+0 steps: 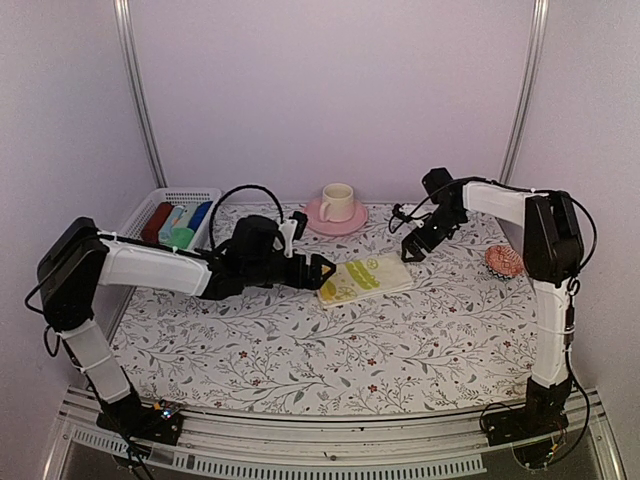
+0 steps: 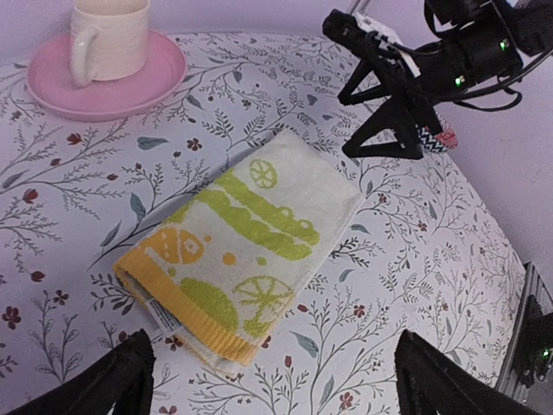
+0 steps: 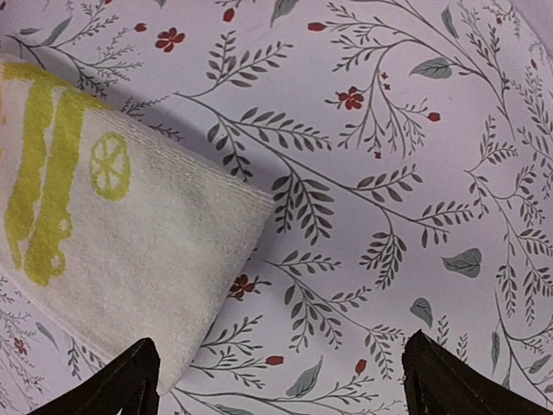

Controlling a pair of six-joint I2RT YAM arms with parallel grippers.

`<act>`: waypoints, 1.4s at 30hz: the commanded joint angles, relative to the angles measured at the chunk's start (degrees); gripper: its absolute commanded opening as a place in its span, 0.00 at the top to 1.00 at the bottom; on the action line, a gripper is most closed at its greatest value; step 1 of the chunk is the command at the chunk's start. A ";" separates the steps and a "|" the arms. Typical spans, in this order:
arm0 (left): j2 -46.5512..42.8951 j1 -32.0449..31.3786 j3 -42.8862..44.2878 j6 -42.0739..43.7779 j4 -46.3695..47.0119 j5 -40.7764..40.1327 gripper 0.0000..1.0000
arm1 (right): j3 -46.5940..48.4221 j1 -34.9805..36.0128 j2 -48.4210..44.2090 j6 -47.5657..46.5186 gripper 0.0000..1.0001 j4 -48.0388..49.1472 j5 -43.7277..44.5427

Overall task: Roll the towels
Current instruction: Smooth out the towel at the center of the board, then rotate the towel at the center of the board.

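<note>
Floral-print table: folded pale yellow towel centre, pink saucer rear, white basket left-rear.

1 yellow-printed towel mid frame, 1 green towel plus 3 cloth rolls in 1 white basket upper left, 1 cup, 1 pink saucer, 1 red patterned object right, 2 robot arms

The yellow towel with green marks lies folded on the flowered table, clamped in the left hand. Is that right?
Not clamped. The left wrist view shows the left hand open and clear of the yellow towel, which lies folded on the flowered table.
</note>
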 commanded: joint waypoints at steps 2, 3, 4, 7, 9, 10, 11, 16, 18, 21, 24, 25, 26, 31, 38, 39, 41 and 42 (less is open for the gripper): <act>-7.69 -0.31 -6.58 2.45 -5.23 -6.03 0.03 | 0.82 1.41 1.91 0.92 0.01 6.38 13.40; -8.81 -0.32 -7.89 2.59 -5.63 -6.90 0.03 | 1.05 1.79 2.62 0.52 0.01 6.40 13.76; -10.02 -0.24 -9.16 2.61 -5.96 -7.62 0.03 | 1.09 2.28 2.96 -0.14 0.01 6.47 14.18; -12.76 -0.03 -12.66 2.47 -6.91 -9.13 0.03 | 0.80 3.19 3.32 -0.76 0.01 6.47 14.83; -14.07 0.43 -14.73 2.14 -7.45 -9.53 0.03 | -0.15 3.81 3.39 -1.84 0.01 6.47 15.13; -14.61 0.81 -15.60 2.01 -7.52 -9.52 0.03 | -0.77 4.17 3.34 -2.13 0.01 6.50 15.30; -15.08 1.13 -16.26 1.86 -7.58 -9.41 0.03 | -1.36 4.49 3.36 -2.61 0.01 6.50 15.39; -17.18 2.76 -18.34 2.29 -8.69 -9.55 0.03 | -4.53 5.61 3.32 -3.41 0.01 6.60 17.17; -18.11 3.17 -18.99 2.71 -9.13 -9.76 0.03 | -6.45 5.93 3.00 -4.03 0.01 6.95 17.93; -19.71 3.80 -20.05 3.02 -9.56 -9.96 0.03 | -9.45 6.51 2.07 -4.97 0.01 7.22 19.22; -20.86 4.47 -21.19 3.21 -9.61 -10.01 0.03 | -13.22 7.86 -0.37 -5.51 0.01 7.24 21.46; -21.12 4.61 -21.56 3.15 -9.57 -10.03 0.03 | -14.57 8.35 -1.36 -5.72 0.01 7.01 21.87; -21.32 4.81 -22.01 3.07 -9.30 -9.97 0.03 | -15.86 9.22 -2.27 -5.76 0.01 6.54 22.13; -21.40 5.16 -22.82 2.69 -8.31 -9.41 0.03 | -19.18 13.13 -5.28 -3.35 0.01 -1.74 18.42; -21.74 5.09 -22.48 2.93 -8.30 -9.54 0.03 | -18.27 18.76 -12.10 -1.96 0.01 -12.80 8.41; -21.67 5.19 -22.41 3.01 -8.34 -9.69 0.03 | -16.62 18.80 -13.03 -2.16 0.01 -13.67 8.31; -21.44 5.25 -22.03 3.30 -8.30 -9.77 0.03 | -12.64 18.83 -14.40 -2.97 0.01 -14.02 9.59; -21.26 5.26 -21.77 3.46 -8.30 -9.75 0.03 | -10.85 18.82 -14.66 -4.14 0.01 -13.85 10.05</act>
